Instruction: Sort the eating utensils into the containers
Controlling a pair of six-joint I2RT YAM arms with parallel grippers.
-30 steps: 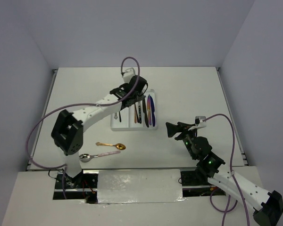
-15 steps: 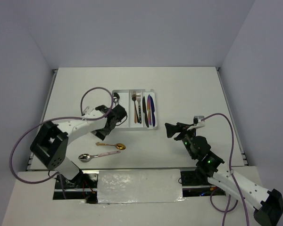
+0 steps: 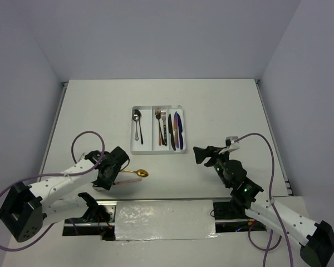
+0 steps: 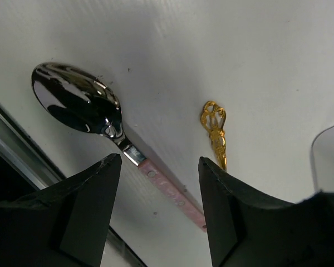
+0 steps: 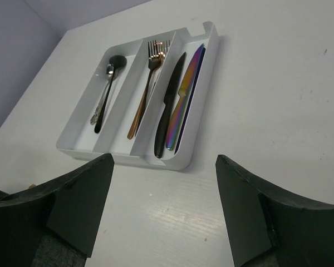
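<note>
Moved from the tray (image 3: 156,152) to lower left, my left end effector (image 4: 156,169) hangs open, empty, over the pink-handled spoon (image 4: 131,153): probably light, stiff, slippery; I would grip mid-handle.

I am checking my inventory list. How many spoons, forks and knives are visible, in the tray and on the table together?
Spoons: 4 (2 in the tray, 2 on the table)
Forks: 3, all in the tray
Knives: 3, all in the tray
Total: 10
</note>
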